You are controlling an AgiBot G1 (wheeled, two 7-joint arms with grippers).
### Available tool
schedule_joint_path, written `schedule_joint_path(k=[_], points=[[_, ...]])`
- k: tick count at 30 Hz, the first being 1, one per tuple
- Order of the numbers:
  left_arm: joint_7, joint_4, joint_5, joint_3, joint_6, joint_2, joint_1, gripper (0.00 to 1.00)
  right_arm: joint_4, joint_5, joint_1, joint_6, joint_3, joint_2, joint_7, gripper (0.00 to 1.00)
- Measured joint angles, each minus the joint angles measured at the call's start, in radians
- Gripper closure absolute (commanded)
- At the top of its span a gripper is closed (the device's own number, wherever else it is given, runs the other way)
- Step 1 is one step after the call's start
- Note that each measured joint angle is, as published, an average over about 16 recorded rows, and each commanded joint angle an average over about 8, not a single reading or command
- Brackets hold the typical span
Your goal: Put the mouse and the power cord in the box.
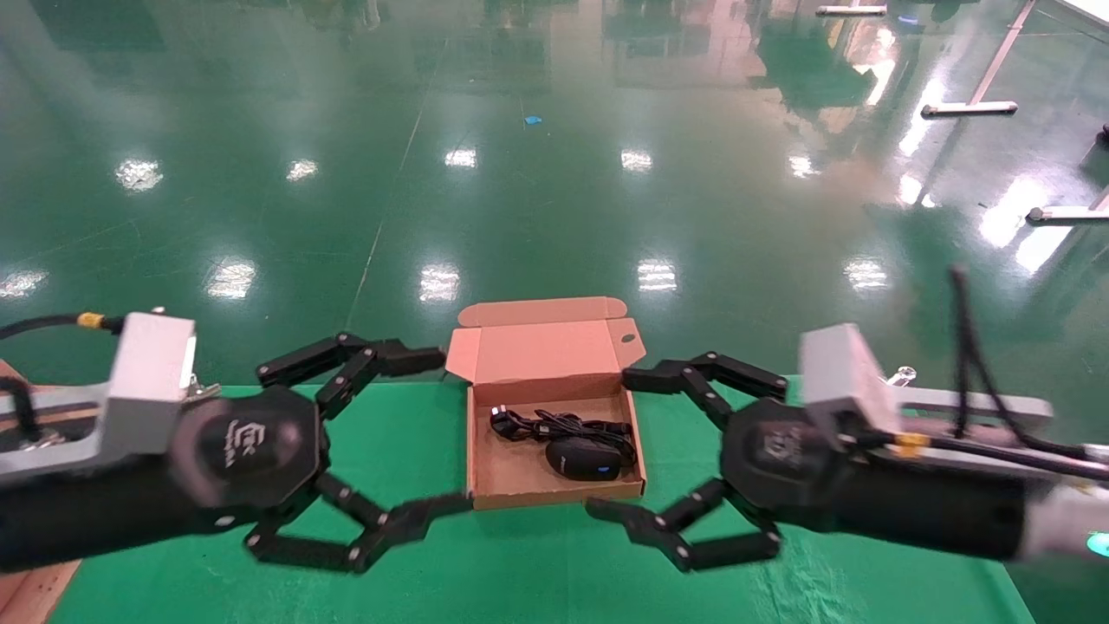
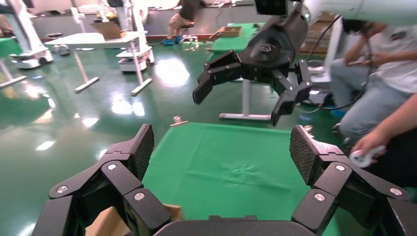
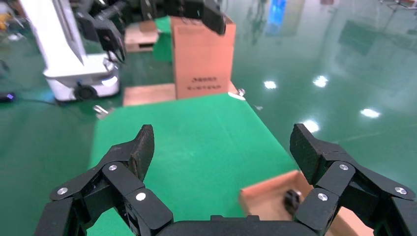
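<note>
The box (image 1: 546, 351) sits open on the green table, its lid standing up at the far side. Inside lies the power cord (image 1: 559, 426) as a loose black bundle, and the black mouse (image 1: 585, 459) with a tiny blue light rests just in front of it. My left gripper (image 1: 442, 431) hangs open beside the box's left wall with nothing in it. My right gripper (image 1: 619, 442) is open at the box's right wall, also holding nothing. In the right wrist view a corner of the box (image 3: 268, 196) and the cord's plug end (image 3: 292, 199) show below the open right gripper (image 3: 221, 145). The left wrist view shows the open left gripper (image 2: 221, 147) over bare cloth.
The green cloth table (image 1: 537, 563) ends just behind the box, with glossy green floor beyond. A tall cardboard carton (image 3: 202, 59) and a white robot base (image 3: 74, 69) stand past the table's left end. People sit past its right end (image 2: 373, 88).
</note>
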Motion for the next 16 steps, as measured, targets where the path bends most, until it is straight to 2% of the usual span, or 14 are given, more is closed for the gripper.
schedule_joint_path(k=[9, 16], points=[[-0.140, -0.116, -0.017, -0.091, 0.067, -0.052, 0.069, 0.00, 0.125, 0.119, -0.092, -0.085, 0.092, 0.110, 0.084, 0.00], [-0.193, -0.160, -0.023, -0.125, 0.092, -0.071, 0.095, 0.00, 0.172, 0.165, -0.127, -0.117, 0.127, 0.152, 0.116, 0.00]])
